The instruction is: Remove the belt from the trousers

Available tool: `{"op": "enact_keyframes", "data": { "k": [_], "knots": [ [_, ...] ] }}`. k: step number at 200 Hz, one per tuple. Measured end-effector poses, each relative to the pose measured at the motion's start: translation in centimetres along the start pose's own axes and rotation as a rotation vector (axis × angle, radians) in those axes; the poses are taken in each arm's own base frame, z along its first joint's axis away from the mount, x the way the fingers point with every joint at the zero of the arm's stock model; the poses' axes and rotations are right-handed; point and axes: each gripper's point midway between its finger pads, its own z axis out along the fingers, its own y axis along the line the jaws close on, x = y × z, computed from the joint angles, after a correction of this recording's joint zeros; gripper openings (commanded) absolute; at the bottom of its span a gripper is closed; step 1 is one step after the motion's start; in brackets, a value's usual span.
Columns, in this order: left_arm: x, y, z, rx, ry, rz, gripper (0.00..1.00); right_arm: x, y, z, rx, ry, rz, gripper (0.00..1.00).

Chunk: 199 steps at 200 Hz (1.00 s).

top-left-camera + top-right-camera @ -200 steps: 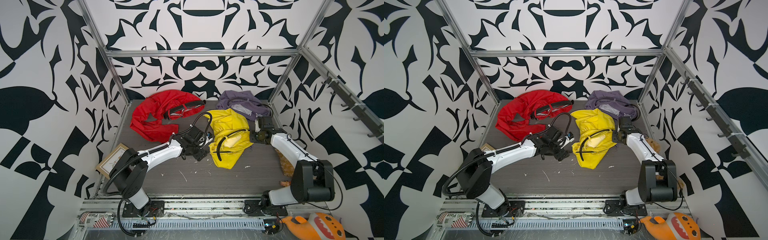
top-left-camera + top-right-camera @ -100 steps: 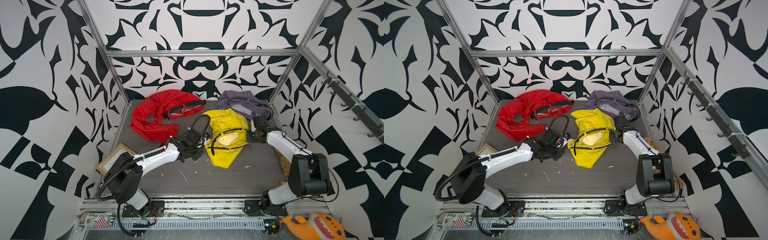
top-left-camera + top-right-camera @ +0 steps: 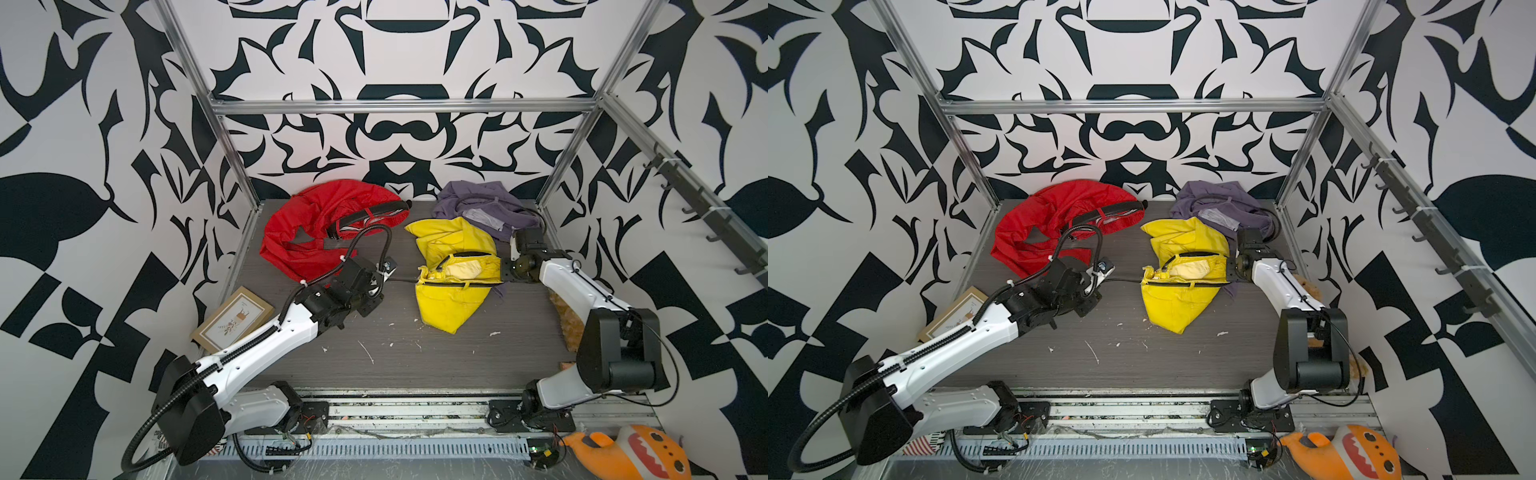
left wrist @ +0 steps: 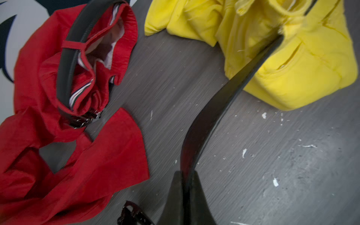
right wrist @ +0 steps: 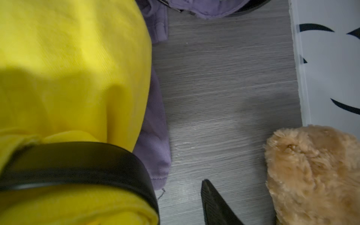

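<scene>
Left tool (image 4: 185, 188) clamps the black belt (image 4: 224, 101); right tool (image 3: 505, 275), half hidden by yellow trousers (image 5: 68, 78), cannot be judged.

This is a robotics lab cell: aluminium framing (image 3: 403, 106) boxes a grey tabletop (image 3: 415, 365) inside black-and-white patterned walls (image 3: 75, 124) (on three sides). Two robot arms (image 3: 266, 345) are bolted to its front rail (image 3: 399, 409).

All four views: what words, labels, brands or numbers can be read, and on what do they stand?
Nothing reads clearly.
Picture frame: marks on its card, too small to read.
Striped label, front corner: mostly hidden, unreadable.
On the belt and yellow trousers no lettering shows.
</scene>
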Motion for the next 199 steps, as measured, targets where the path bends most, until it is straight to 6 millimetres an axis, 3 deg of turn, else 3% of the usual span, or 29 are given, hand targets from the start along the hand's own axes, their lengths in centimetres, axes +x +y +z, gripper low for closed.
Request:
{"op": "enact_keyframes", "data": {
  "k": [42, 68, 85, 107, 163, 168, 182, 199],
  "knots": [
    [1.5, 5.6, -1.6, -0.160, 0.011, -0.088, 0.00, 0.1, -1.4, 0.1, 0.025, 0.009, 0.028, 0.53],
    [3.8, 9.8, -1.9, -0.271, 0.063, -0.174, 0.00, 0.1, -1.9, 0.1, 0.042, 0.009, 0.035, 0.54],
    [4.9, 11.5, -1.9, -0.314, 0.091, -0.214, 0.00, 0.1, -2.1, 0.2, 0.045, 0.008, 0.038, 0.54],
    [5.5, 11.6, -0.7, -0.303, 0.120, -0.233, 0.00, 0.1, -2.1, 0.2, 0.047, 0.009, 0.041, 0.54],
    [5.8, 9.3, 5.1, -0.180, 0.227, -0.248, 0.00, 0.1, -2.8, 0.3, 0.066, 0.011, 0.052, 0.53],
    [6.0, 9.0, 5.5, -0.171, 0.242, -0.246, 0.12, 0.1, -2.8, 0.3, 0.066, 0.011, 0.052, 0.53],
    [6.1, 8.4, 6.4, -0.157, 0.276, -0.235, 0.60, 0.1, -2.9, 0.3, 0.067, 0.011, 0.053, 0.53],
    [5.6, 8.0, 6.7, -0.159, 0.286, -0.221, 0.81, 0.1, -2.9, 0.3, 0.067, 0.010, 0.056, 0.53]
  ]
}}
